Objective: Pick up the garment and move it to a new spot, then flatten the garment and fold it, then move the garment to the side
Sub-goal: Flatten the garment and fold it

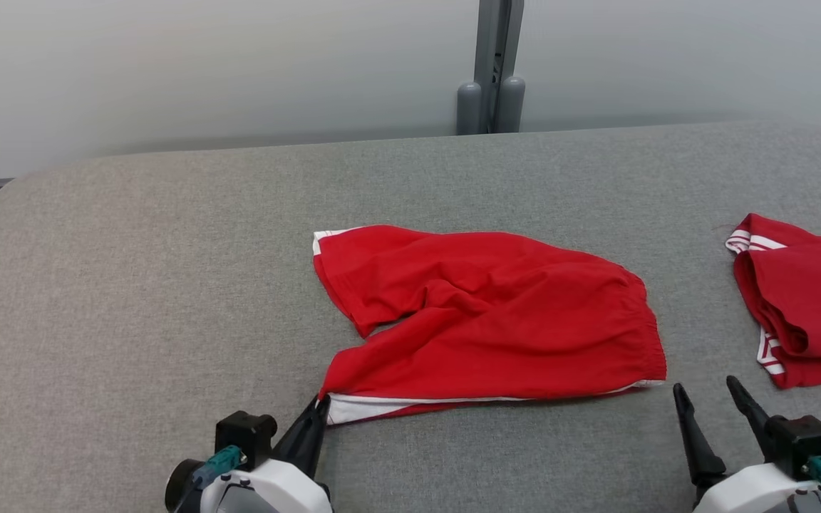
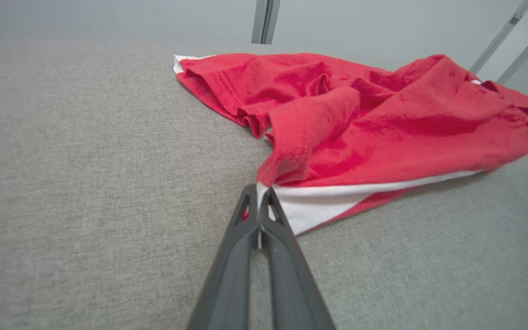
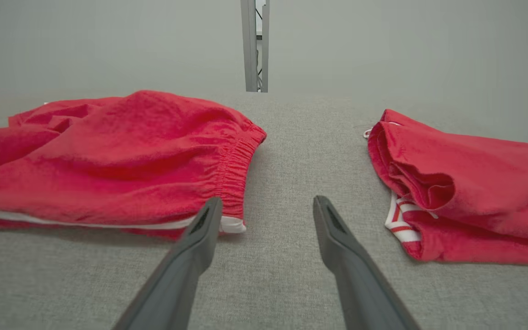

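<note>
Grey woven surface (image 1: 132, 285), broad and padded-looking; pale wall and a grey post (image 1: 490, 71) at its far side.

Left gripper (image 1: 321, 407): fingers pressed together at the near-left corner of the red shorts (image 1: 496, 320), tips nipping the white stripe (image 2: 337, 197) where it meets the leg hem. The wrist view shows cloth running in between the tips, so I read this as a pinch on that corner, low against the surface.

From that corner the shorts run off to the right. Long axis left to right, legs at the left, gathered waistband (image 1: 649, 328) at the right end. Cloth rumpled, far leg stretched out to the left beside the near one.

Right gripper (image 1: 704, 386): fingers spread, holding nothing, just beside the near-right waistband corner. Whether one tip touches it I cannot tell.

Further right, well apart from the shorts, a second red garment (image 1: 802, 313), bunched.

Judgement: each arm is at the near corner on its own side. The coming move turns on the right one closing on its corner, so both can lift along the near edge.
</note>
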Robot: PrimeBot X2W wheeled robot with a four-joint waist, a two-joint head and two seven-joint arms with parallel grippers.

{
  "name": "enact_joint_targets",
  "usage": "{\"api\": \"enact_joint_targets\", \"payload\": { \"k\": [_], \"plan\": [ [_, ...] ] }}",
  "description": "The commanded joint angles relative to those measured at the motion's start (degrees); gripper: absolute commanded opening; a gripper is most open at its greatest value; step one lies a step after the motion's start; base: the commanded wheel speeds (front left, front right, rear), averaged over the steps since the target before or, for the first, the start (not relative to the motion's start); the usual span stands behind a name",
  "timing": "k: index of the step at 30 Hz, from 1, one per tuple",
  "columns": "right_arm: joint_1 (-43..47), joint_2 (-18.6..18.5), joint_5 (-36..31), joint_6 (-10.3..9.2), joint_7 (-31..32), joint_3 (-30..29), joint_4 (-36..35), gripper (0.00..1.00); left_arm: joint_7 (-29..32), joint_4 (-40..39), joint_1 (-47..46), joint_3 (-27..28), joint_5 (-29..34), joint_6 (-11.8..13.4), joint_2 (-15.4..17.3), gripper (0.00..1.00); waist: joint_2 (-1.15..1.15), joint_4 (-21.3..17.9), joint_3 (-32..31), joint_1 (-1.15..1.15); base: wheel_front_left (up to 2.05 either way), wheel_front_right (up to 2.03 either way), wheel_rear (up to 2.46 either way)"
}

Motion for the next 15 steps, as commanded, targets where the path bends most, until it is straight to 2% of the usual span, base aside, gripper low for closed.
{"api": "enact_joint_targets", "payload": {
  "k": [1, 5, 15],
  "plan": [
    [-0.3, -1.0, 0.3, 0.01, -0.5, 0.7, 0.8, 1.0, -0.4, -0.3, -0.9, 0.4, 0.2, 0.6, 0.6, 0.0, 0.0, 0.2, 0.2, 0.0, 0.0, 0.0, 0.0],
    [-1.9, -2.9, -0.4, 0.01, -1.1, 4.0, 4.4, 1.0, -0.8, -0.5, -2.0, 1.0, -0.1, 0.9, 1.1, 0.0, 0.0, 0.3, 0.7, 0.0, 0.0, 0.0, 0.0],
    [-8.1, -4.3, 2.7, 0.01, -2.0, 12.3, 12.5, 1.0, -1.3, 0.3, -3.3, 1.0, -0.2, 1.1, 1.4, 0.0, 0.0, 1.2, 1.7, 0.0, 0.0, 0.0, 0.0]
  ]
}}
